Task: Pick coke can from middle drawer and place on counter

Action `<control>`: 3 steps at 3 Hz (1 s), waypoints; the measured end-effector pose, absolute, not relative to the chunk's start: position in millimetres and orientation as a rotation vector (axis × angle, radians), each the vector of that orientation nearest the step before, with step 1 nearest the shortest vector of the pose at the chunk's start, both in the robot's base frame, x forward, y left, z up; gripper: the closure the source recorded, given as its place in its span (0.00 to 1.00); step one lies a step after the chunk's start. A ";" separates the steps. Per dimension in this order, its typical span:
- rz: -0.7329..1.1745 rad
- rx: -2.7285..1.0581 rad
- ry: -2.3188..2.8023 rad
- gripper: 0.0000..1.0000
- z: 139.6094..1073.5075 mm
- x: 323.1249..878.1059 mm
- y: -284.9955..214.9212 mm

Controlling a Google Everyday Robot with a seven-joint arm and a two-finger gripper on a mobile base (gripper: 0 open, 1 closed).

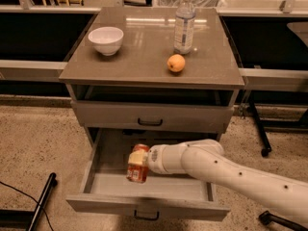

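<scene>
Camera view, looking down at the cabinet from the front. My pincer (138,157) is inside the open drawer (92,163), clamped on the can (137,171). The pale fingers wrap its upper part, so the silver top is mostly hidden, and the red-orange body sticks out below them. The can leans a bit, top tipped toward the back of the drawer. It sits over the left-middle of the drawer's grey floor, closer to the front wall than the back. Honestly can't tell whether its bottom is touching the floor or just off it.

My arm (231,171) comes in from the lower right, crossing the drawer's right side, white with small dark dots along it. The drawer is pulled well out, and its small dark handle (146,216) shows at the bottom edge. Above it the upper front (192,117) is closed.

Up on the worktop (139,59) there's a white bowl (106,40) at the left, a clear bottle (184,23) standing upright toward the back right, and an orange (176,62) just in front of the bottle, near it but not touching. The can is well below all of that, down in the drawer.
</scene>
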State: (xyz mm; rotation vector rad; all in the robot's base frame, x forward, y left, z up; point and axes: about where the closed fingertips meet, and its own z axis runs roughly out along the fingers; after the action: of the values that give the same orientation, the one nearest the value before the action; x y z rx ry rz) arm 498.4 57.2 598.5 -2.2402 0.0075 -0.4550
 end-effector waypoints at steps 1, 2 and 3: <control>-0.579 -2.141 -0.086 1.00 661.3 490.1 43.0; -0.717 -2.084 -0.206 1.00 733.9 477.2 6.4; -0.874 -2.140 -0.303 1.00 766.6 462.4 -33.8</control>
State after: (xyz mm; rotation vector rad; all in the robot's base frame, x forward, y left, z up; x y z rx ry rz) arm 462.4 -33.8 766.6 -2.1396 -0.3032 -0.8737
